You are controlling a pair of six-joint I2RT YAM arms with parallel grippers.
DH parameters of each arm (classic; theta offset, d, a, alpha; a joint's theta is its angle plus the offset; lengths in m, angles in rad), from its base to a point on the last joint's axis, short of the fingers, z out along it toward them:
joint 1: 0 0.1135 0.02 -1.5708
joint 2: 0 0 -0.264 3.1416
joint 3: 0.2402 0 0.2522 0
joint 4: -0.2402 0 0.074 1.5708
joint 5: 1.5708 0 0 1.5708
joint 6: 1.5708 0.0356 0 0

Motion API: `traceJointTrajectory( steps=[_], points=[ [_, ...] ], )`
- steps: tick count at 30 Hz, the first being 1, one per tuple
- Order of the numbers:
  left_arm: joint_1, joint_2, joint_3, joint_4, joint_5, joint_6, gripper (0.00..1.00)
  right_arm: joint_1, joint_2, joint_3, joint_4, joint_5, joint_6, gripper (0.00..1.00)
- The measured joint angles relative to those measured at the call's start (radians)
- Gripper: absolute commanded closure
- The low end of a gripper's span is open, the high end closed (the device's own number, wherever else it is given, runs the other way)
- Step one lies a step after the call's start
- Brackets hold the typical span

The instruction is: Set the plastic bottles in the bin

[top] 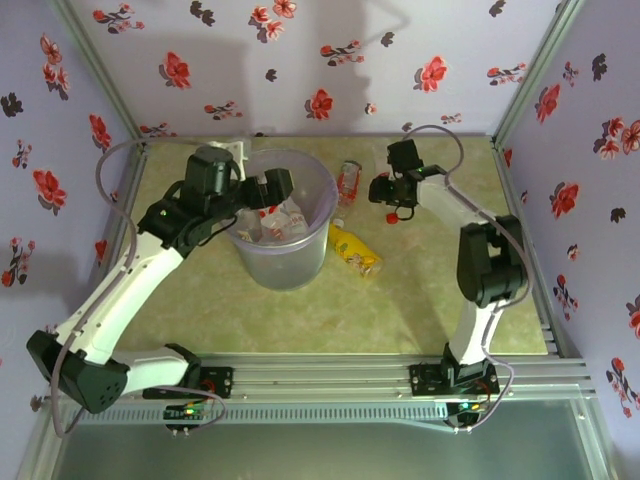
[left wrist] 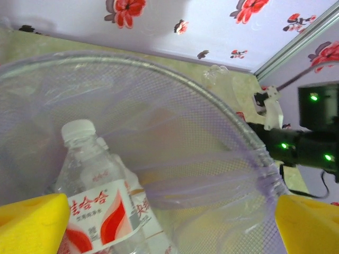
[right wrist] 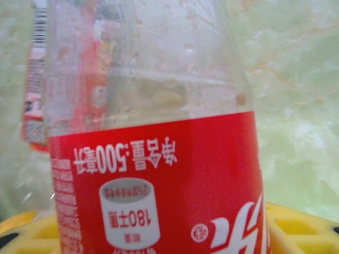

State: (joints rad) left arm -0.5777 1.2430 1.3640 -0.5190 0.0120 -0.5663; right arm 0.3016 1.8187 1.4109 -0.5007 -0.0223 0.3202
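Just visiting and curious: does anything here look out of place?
Yes: a yellow-labelled clear plastic bottle lies on its side on the table beside the large round translucent lavender bin, and a red-labelled clear bottle lies farther back, both outside it.

Print on two bottle labels
The red-label bottle (right wrist: 153, 174) carries white Chinese print, seen upside down, reading 净含量:500毫升. Beneath it "180" stands inside a small white cap-shaped mark. The smaller print on the label is too blurred to read. The white-capped bottle (left wrist: 98, 201) shows red characters ending 哈哈 on its red-and-white label.
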Motion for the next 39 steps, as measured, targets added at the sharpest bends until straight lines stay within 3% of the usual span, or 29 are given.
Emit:
traceJointTrajectory(
  steps=[7,12,16,25,30,39],
  points=[
    [0.0,0.141,0.126,0.092,0.124,-0.005,0.01,-0.002,-0.312,-0.204,0.002,-0.054,-0.05,0.46],
    [-0.011,0.234,0.221,0.138,0.208,-0.014,0.01,-0.002,-0.591,-0.327,0.031,-0.197,-0.071,0.49],
    [-0.042,0.272,0.269,0.164,0.243,-0.031,0.02,0.008,-0.729,-0.367,0.059,-0.298,-0.083,0.49],
    [-0.159,0.381,0.397,0.175,0.282,-0.034,0.02,0.083,-0.771,-0.378,0.095,-0.402,-0.085,0.49],
    [-0.175,0.436,0.431,0.175,0.288,-0.035,0.04,0.135,-0.771,-0.378,0.131,-0.424,-0.09,0.49],
    [-0.175,0.473,0.443,0.187,0.288,-0.055,0.25,0.157,-0.771,-0.381,0.152,-0.431,-0.105,0.49]
  ],
)
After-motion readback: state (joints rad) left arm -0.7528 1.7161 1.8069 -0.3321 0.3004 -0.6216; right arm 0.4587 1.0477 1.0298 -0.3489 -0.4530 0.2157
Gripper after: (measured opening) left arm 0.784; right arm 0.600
